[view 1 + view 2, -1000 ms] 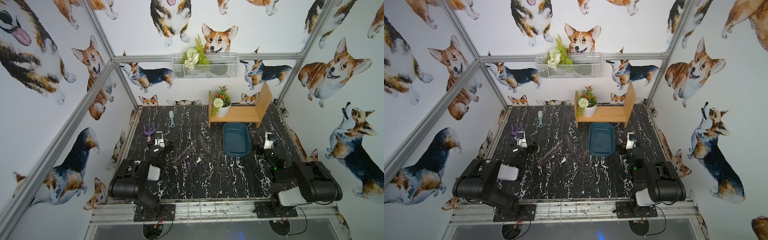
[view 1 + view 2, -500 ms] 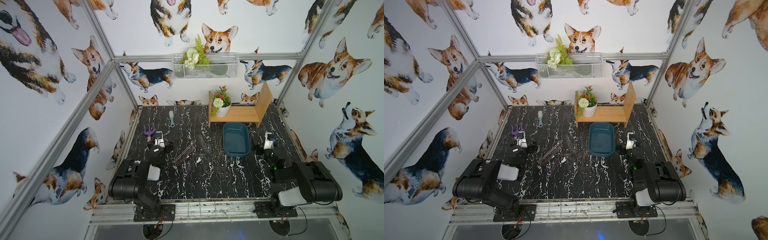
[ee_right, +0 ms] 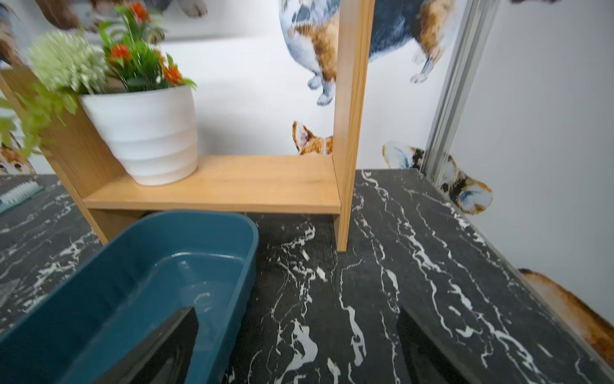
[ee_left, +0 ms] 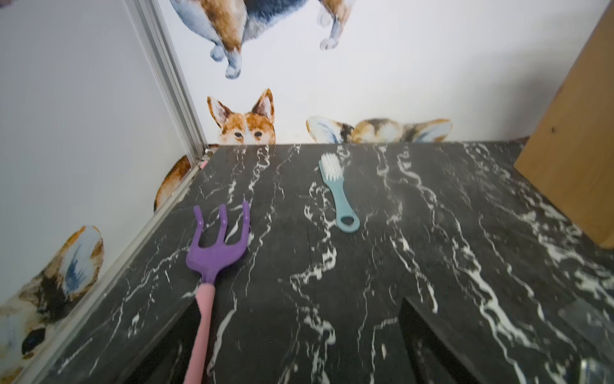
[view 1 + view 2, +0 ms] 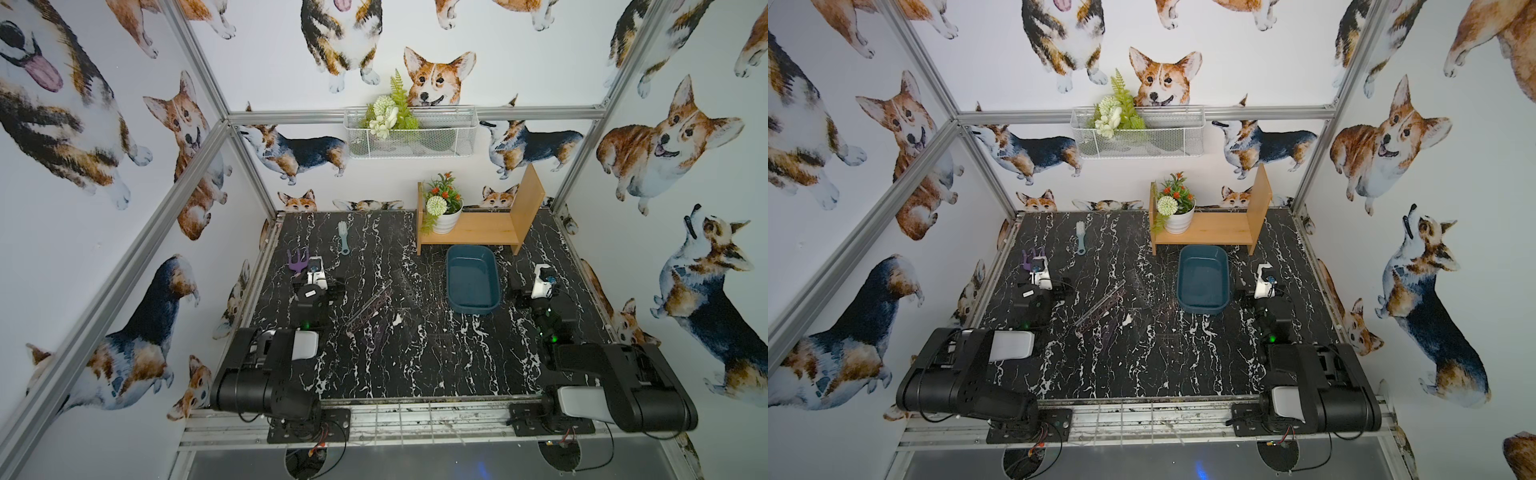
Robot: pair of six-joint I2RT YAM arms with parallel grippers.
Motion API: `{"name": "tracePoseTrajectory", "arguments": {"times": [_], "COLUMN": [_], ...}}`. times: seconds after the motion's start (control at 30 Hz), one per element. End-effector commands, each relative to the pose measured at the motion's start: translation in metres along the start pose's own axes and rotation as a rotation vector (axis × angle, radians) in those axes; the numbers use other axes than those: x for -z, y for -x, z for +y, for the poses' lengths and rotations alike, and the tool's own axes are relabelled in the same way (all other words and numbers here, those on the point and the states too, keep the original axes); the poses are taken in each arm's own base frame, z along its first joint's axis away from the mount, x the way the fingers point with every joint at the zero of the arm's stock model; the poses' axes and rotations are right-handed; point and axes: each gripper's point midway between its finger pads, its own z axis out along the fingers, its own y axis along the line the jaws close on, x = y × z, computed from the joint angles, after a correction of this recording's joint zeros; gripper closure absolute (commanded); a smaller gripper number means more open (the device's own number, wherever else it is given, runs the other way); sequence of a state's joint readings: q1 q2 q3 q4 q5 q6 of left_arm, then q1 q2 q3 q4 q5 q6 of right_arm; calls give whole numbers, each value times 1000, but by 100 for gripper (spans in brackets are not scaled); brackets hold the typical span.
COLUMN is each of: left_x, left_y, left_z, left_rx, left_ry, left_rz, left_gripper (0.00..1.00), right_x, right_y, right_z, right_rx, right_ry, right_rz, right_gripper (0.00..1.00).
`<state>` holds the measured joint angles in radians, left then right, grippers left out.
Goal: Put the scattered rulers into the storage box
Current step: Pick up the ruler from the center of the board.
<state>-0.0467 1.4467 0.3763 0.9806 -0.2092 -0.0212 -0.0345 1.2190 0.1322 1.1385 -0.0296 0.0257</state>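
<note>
- Spanning the cell floor, the marbled black table (image 5: 415, 365) camouflages see-through plastic; a misread edge could cause a missed pick.
- The storage box (image 5: 472, 278) stands empty just before the wooden shelf (image 5: 478, 232); the right wrist view shows its bare floor close up, yet no ruler clearly.
- The right gripper (image 3: 297, 319) hangs beside the box, fingers (image 3: 172, 342) spread, empty; the left gripper (image 4: 299, 319) is equally spread and empty, the toy fork (image 4: 217, 246) running close by one finger, so a careless closing could catch it.
- The long ruler (image 5: 371, 306) lies slantwise mid-table, well apart from the box; thin and flat, it may skid away when pinched.
- Another clear piece lies by its far end, touching or overlapping, I cannot tell; only the top views show both.
</note>
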Motion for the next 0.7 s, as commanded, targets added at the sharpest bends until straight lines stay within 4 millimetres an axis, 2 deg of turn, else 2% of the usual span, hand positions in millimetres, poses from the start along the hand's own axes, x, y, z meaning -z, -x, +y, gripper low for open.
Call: {"name": "tracePoseTrajectory", "arguments": {"times": [0.0,0.1,0.23,0.27,0.3,0.33,0.37,0.4,0.5,0.53,0.6,0.67], "left_x": [-1,5,16,19,21,24,26,28,39,43,52,61], "left_y": [-16,2,22,26,28,32,45,47,48,44,36,23], "left_z": [12,14,26,27,24,16,8,0,-29,-38,-53,-60], "left_rx": [44,147,312,346,373,393,413,423,434,434,420,411], "left_ry": [76,93,179,191,178,141,93,52,-101,-145,-226,-262], "left_rz": [155,159,215,236,264,300,320,356,482,531,618,703], "left_gripper": [1,0,1,1,1,0,1,1,1,4,19,26], "right_x": [12,21,37,43,47,51,54,56,58,58,57,56], "right_y": [19,38,61,62,60,60,61,60,62,62,62,62], "right_z": [-8,-16,-11,-20,-27,-27,-23,-20,1,10,22,30], "right_rx": [-82,-193,-303,-386,-468,-514,-529,-542,-546,-547,-550,-561], "right_ry": [-52,-104,-77,-125,-169,-168,-154,-146,-38,8,64,97], "right_rz": [-23,-16,-35,-49,-37,-17,9,30,109,142,199,246], "right_gripper": [0,0,0,0,0,0,0,0,0,2,22,45]}}
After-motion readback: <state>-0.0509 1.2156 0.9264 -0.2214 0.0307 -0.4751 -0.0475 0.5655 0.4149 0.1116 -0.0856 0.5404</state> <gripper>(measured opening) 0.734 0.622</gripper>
